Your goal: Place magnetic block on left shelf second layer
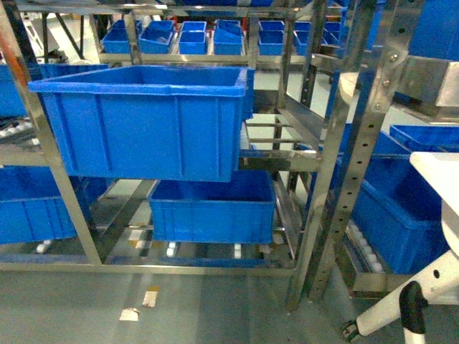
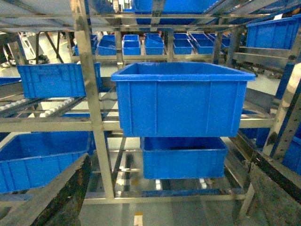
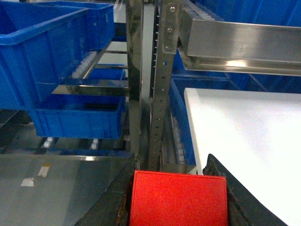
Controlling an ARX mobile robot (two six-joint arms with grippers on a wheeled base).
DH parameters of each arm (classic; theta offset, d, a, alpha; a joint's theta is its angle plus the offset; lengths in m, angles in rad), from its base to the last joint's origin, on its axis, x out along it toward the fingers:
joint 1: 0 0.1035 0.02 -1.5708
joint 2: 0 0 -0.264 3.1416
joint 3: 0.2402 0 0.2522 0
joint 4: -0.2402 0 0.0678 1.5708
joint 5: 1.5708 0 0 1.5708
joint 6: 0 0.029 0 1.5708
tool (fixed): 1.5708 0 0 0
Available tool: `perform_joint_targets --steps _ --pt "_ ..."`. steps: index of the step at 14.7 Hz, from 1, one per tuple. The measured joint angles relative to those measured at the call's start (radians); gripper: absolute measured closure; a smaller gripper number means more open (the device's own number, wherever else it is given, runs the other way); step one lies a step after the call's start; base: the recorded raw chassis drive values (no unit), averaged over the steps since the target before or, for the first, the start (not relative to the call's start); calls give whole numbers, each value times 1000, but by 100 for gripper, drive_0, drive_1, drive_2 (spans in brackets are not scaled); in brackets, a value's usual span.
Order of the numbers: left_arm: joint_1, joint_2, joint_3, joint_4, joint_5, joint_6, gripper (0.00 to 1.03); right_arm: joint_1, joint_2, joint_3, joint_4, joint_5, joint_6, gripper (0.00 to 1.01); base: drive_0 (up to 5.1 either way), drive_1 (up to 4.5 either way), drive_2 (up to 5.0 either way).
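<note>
Red and plain, the magnetic block (image 3: 178,198) sits at the bottom of the right wrist view, a matte cube face with a faint raised border and crisp corners. It fills the gap between the two dark fingers (image 3: 114,200) of the right gripper (image 3: 176,200), which press against both its sides — the jaws are closed on it. Beyond the block stand two shiny steel uprights (image 3: 162,80) dotted with small holes. To their right lies a flat white tabletop (image 3: 244,127) under a broad steel beam (image 3: 242,44).

To the left of the uprights, in the same view, a big blue crate (image 3: 33,52) rests on the left shelf second layer (image 3: 91,87), a steel tier with roller rails. A smaller blue crate (image 3: 77,120) sits on the tier below it.

From the head view, the big blue crate (image 1: 143,122) shows a thick rim and smooth walls, and it is deep and open-topped. It overhangs the front of the steel rack (image 1: 54,168). Small blue bins (image 1: 193,36) line a rack farther back. The block does not show in this view.

In the left wrist view, the left gripper (image 2: 155,197) appears only as two dark finger edges (image 2: 66,193) at the bottom corners, set wide apart — open, with nothing between them. It faces the same crate (image 2: 181,99) straight on.
</note>
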Motion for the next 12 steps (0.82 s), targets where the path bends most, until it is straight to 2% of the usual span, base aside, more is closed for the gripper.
perform_joint_targets --steps 11,12 --pt "0 0 0 -1 0 0 5 0 0 0 4 0 0 68 -495 251 251" --pt "0 0 0 5 -1 0 5 0 2 0 -3 0 0 68 0 0 0"
